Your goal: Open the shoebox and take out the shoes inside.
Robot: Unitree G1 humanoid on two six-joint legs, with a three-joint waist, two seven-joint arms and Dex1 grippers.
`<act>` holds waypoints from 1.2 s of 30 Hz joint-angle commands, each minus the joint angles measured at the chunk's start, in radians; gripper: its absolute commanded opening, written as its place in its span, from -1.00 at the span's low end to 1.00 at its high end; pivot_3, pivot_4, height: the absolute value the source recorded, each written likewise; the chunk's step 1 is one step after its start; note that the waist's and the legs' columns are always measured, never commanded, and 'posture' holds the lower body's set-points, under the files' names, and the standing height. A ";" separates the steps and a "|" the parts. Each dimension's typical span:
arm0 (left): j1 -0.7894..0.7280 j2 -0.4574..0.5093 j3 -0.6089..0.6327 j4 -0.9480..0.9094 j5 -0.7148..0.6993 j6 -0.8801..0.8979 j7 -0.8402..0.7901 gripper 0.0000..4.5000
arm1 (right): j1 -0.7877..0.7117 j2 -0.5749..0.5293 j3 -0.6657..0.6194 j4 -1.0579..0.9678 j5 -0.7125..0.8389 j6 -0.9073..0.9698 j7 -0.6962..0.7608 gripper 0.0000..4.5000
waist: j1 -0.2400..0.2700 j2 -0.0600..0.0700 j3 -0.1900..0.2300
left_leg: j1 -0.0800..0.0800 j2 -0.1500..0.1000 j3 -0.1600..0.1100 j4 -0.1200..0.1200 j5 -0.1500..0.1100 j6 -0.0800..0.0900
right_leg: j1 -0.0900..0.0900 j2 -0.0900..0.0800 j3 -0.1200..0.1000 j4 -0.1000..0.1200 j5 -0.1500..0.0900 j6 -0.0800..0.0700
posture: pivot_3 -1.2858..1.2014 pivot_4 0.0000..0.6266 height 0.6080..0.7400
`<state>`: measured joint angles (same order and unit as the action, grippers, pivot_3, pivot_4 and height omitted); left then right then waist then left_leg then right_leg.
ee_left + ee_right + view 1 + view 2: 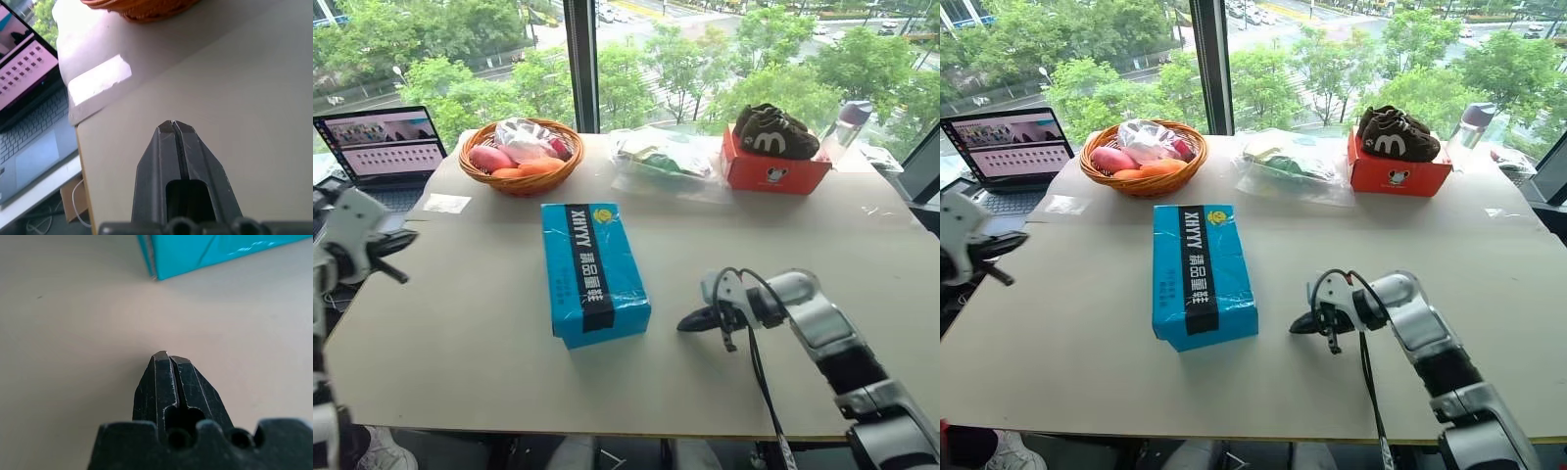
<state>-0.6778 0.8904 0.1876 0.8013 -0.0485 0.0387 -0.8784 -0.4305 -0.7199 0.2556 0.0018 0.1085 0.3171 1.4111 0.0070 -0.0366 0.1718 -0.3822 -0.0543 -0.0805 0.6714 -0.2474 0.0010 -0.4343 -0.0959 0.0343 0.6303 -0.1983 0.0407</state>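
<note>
Bright blue cardboard marks the shoebox (594,273), which lies closed and flat near the middle of the desk (460,333), its long side running from the near edge toward the far edge. A black stripe with white lettering runs along its lid, with a small yellow logo at the far end. The shoes inside cannot be seen.

Along the far edge, toward the left corner, sits a woven basket (521,157) holding orange and pink fruit and a crumpled clear bag. Beside it lies a clear plastic bag (658,160) with something green inside. Further right stands a smaller red-orange box (773,168) with a pair of dark brown shoes (775,131) resting on top of it. A clear bottle (848,125) stands near the far right corner.

The right hand (689,321) is low at the bare desk top just right of the shoebox, fingers clenched together on nothing, pointing toward the box. The left hand (173,126) is at the desk's left edge, also clenched and empty.

The desk top is pale beige board. An open laptop (382,152) sits off its left side. Behind is a large window onto green trees and a street.
</note>
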 commanded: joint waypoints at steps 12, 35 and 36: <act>-0.372 -0.285 -0.123 0.511 0.152 -0.320 0.228 -1.00 | 0.059 0.063 -0.070 -0.414 0.336 0.419 -0.177 -0.99 | -0.028 -0.002 0.000 | -0.006 0.000 0.003 0.010 -0.002 0.002 | -0.004 0.001 0.002 0.000 0.003 0.004 | 0.03 -0.52 1.00; -0.270 -0.370 -0.136 0.443 0.084 -0.240 -0.314 -1.00 | -0.128 0.166 0.002 0.104 0.149 0.146 -0.364 -0.99 | -0.025 -0.002 0.000 | -0.006 -0.001 0.003 0.011 -0.002 0.002 | -0.003 0.001 0.003 0.000 0.003 0.004 | 0.03 -0.52 1.00; -0.245 -0.353 -0.141 0.412 0.070 -0.205 -0.399 -1.00 | -0.149 0.175 -0.003 0.155 0.135 0.117 -0.370 -0.99 | -0.027 -0.002 0.000 | -0.006 -0.001 0.003 0.011 -0.002 0.002 | -0.004 0.001 0.003 0.000 0.003 0.004 | 0.03 -0.52 1.00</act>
<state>-0.9398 0.5099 0.0584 1.2549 0.0379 -0.2146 -1.1408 -0.5495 -0.5450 0.2723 0.1095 0.2741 0.5051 1.0585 -0.0195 -0.0385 0.1721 -0.3881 -0.0547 -0.0772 0.6822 -0.2498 0.0035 -0.4382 -0.0943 0.0371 0.6305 -0.1952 0.0445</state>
